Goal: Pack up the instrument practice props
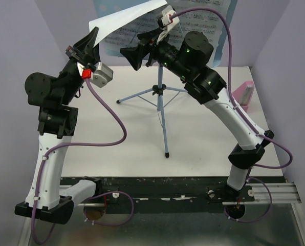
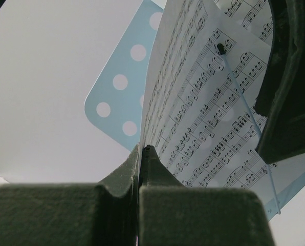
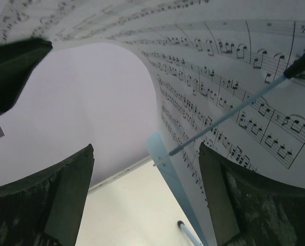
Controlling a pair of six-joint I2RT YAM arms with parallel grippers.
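White paper is what the left hand (image 1: 93, 40) is clenched on: its two fingers (image 2: 123, 169) are pressed flat together on the lower edge of a sheet-music page (image 2: 203, 107). In the top view that page (image 1: 127, 18) is lifted away as a pale, bowed strip, running from the left hand up toward the top of the stand. More printed pages (image 1: 203, 18) lie flat behind it.

The light-blue music stand (image 1: 164, 123) is upright near the back of the white worktop (image 1: 142, 138), its thin tripod legs spread on the surface. In the left wrist view, a rounded corner of its hole-punched desk (image 2: 119, 87) shows just behind the gripped page. A thin light-blue retaining rod with a black tip (image 3: 234, 110) lies across the printed staves.

The right hand (image 1: 133, 47) is released, jaws wide apart, raised in front of the stand's desk and close beside the left hand. From its own camera the dark fingers (image 3: 65, 197) frame the curling page (image 3: 219, 77). The page's free edge hangs near the finger on the right of that view; whether it touches cannot be told.

The small pink metronome (image 1: 244, 95) sits on the worktop by the right-hand wall, well apart from the stand and both hands.
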